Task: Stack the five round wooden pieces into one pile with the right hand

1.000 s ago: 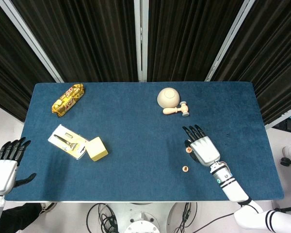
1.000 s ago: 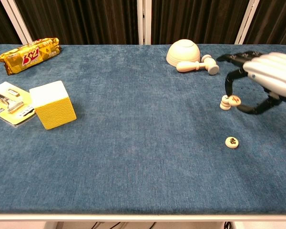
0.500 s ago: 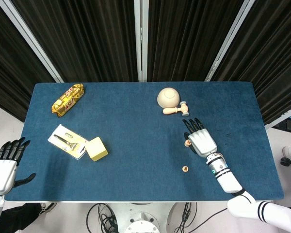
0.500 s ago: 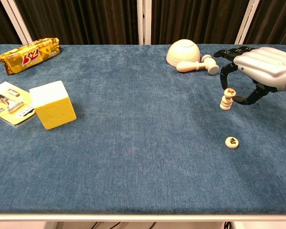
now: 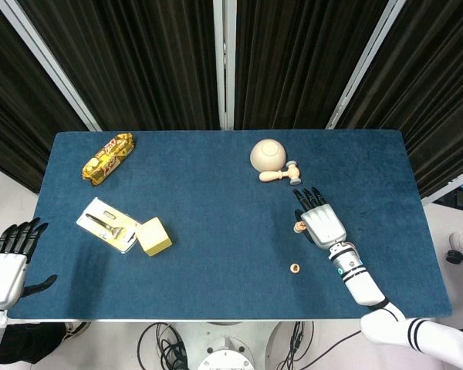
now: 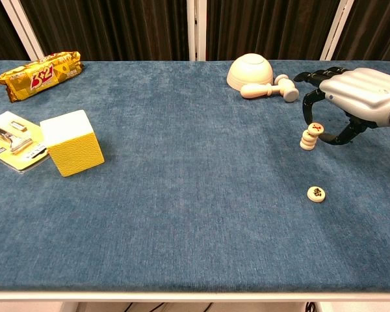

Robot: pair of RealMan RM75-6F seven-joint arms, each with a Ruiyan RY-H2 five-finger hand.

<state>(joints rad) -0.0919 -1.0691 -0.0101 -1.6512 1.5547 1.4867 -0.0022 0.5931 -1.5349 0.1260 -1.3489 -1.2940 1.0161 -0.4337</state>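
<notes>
A short pile of round wooden pieces [image 6: 309, 137] is shown on the right part of the blue counter [image 6: 182, 195], its top piece sitting slightly askew and tilted. A single loose piece [image 6: 316, 194] lies flat nearer the front edge, apart from the pile, so the stacking is judged mostly done, with at least this piece left to add. The exact number of pieces in the pile cannot be counted from either view. The right robot hand [image 6: 351, 97] is arched over the pile, dark fingertips curved down at both sides of the top piece; whether that piece is pinched or only flanked cannot be told. The left robot hand [image 5: 8, 262] is held off the counter's left edge, fingers spread, holding nothing, and is cut off by the frame in the head view.
</notes>
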